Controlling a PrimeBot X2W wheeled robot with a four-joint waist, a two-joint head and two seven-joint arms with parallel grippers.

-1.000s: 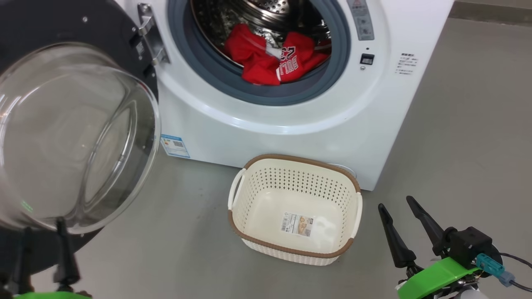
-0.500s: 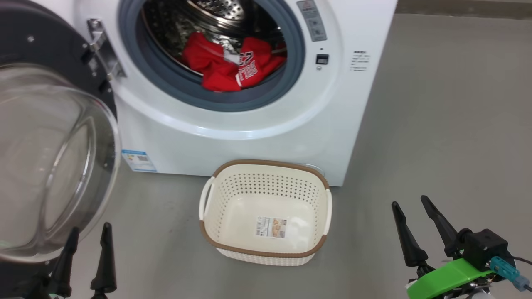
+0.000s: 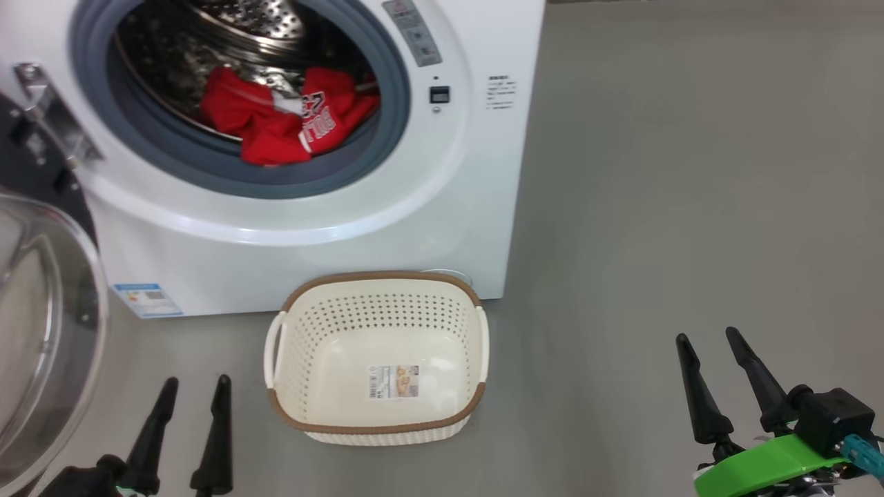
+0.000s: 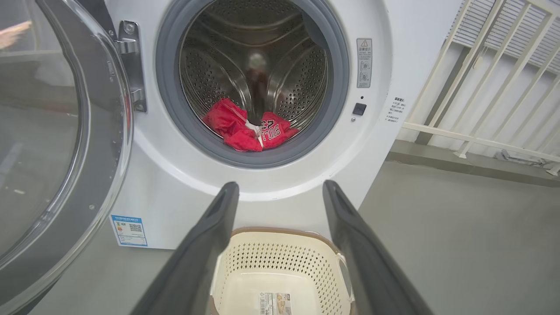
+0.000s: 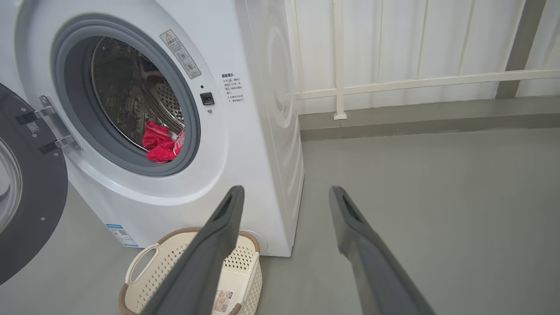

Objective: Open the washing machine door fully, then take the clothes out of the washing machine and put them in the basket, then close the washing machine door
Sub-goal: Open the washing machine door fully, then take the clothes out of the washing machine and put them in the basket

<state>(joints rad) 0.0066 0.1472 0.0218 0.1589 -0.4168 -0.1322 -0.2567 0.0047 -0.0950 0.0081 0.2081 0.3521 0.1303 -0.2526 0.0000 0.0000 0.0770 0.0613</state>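
The white washing machine (image 3: 456, 179) stands with its round door (image 3: 41, 324) swung wide to the left, glass bowl facing me. Red clothes (image 3: 286, 117) with white lettering lie at the front of the steel drum (image 4: 253, 57), also seen as the clothes (image 4: 249, 131) in the left wrist view. The cream basket (image 3: 376, 414) sits empty on the floor before the machine, a sticker on its bottom. My left gripper (image 3: 195, 383) is open at the lower left, beside the basket. My right gripper (image 3: 708, 338) is open at the lower right, well clear of the basket.
Grey floor (image 3: 677, 207) spreads wide to the right of the machine. A white railing (image 5: 393, 81) and a low kerb run behind it. A blue label (image 3: 145, 299) marks the machine's lower left corner.
The head camera has swung to the right, so machine, door and basket slide left in the picture. My left gripper's fingers have come clear of the door glass.
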